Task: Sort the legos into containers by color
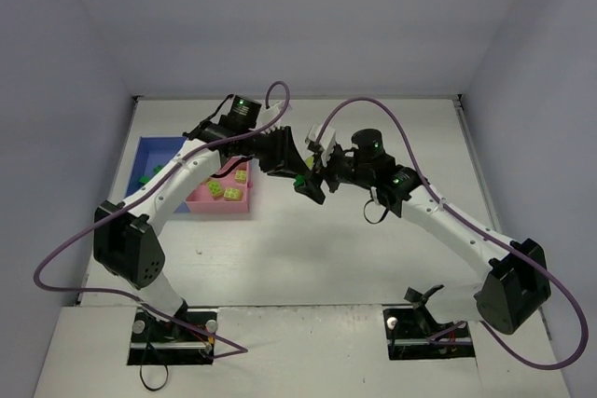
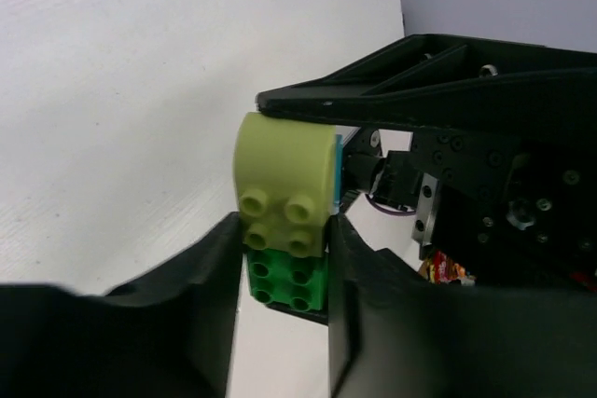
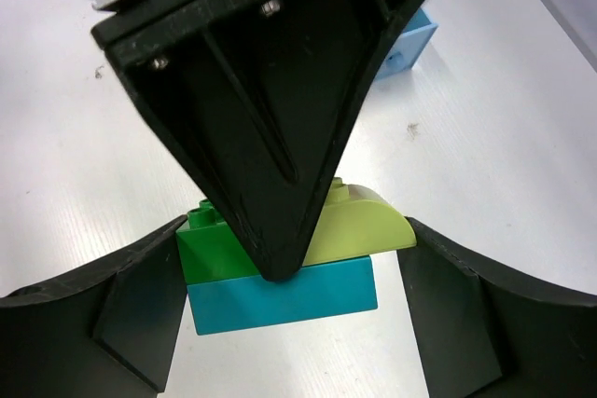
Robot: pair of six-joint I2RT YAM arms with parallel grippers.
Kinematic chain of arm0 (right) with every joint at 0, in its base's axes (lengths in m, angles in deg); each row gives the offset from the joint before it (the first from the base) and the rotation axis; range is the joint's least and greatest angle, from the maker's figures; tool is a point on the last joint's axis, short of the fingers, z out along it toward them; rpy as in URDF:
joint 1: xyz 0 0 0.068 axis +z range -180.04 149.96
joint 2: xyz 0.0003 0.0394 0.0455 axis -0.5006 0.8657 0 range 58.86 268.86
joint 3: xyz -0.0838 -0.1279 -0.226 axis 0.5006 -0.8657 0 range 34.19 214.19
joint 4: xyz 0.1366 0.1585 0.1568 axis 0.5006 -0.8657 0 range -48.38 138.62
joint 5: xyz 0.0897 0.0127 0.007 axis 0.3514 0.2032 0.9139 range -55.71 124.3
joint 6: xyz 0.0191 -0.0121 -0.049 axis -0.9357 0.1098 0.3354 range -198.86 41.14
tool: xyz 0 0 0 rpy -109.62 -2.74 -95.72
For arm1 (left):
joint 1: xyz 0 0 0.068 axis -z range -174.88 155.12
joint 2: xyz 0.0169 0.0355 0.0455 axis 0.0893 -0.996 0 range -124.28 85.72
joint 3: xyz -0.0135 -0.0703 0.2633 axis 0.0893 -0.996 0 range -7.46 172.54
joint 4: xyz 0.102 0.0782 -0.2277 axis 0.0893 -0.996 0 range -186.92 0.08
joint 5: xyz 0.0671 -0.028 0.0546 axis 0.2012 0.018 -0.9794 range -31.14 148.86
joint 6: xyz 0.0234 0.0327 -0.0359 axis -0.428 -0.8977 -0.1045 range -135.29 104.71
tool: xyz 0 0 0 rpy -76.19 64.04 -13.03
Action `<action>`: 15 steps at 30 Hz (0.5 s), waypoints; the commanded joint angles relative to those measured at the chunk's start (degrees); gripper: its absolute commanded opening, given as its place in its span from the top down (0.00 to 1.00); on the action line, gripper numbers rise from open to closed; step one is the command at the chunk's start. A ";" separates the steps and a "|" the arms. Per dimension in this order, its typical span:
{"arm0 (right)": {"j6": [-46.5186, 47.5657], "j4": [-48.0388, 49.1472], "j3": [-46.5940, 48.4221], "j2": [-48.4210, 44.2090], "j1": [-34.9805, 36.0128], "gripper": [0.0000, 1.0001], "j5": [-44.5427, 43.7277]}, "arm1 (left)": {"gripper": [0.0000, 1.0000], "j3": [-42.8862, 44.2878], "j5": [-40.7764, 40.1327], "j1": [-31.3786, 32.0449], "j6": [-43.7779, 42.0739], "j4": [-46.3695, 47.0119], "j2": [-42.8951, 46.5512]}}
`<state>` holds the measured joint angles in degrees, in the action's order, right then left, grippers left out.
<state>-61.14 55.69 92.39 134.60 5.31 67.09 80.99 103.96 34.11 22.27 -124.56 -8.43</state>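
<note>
Mid-table [image 1: 308, 258]: the right gripper [image 3: 294, 258] stands wide, fingers either side of a three-brick stack, gripping it by its two ends. The teal brick [image 3: 298, 300] is at the bottom, with the dark green brick [image 2: 287, 279] and the rounded yellow-green brick [image 2: 280, 160] on top. The left gripper [image 2: 285, 258] is closed onto the stack, its fingers against two sides of the dark green brick. Farther left, the pink tray [image 1: 201, 202] holds yellow-green legos [image 1: 229, 191], and the blue tray [image 1: 147, 148] beside it holds dark green legos [image 1: 146, 176].
</note>
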 commanded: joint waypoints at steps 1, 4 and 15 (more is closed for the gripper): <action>-0.05 4.88 2.45 -1.48 0.51 0.87 0.69 | 0.82 0.24 4.47 0.63 1.81 5.54 1.95; -0.14 4.88 2.01 -1.56 0.42 0.84 0.16 | 0.97 0.15 4.20 0.63 1.38 5.45 2.39; -0.14 4.01 -3.00 -4.81 0.15 0.22 -3.17 | 1.00 2.17 3.94 0.10 -0.64 3.35 2.13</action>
<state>-61.25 56.30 90.20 132.48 5.31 65.52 79.87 105.84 34.05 22.49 -123.09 -8.45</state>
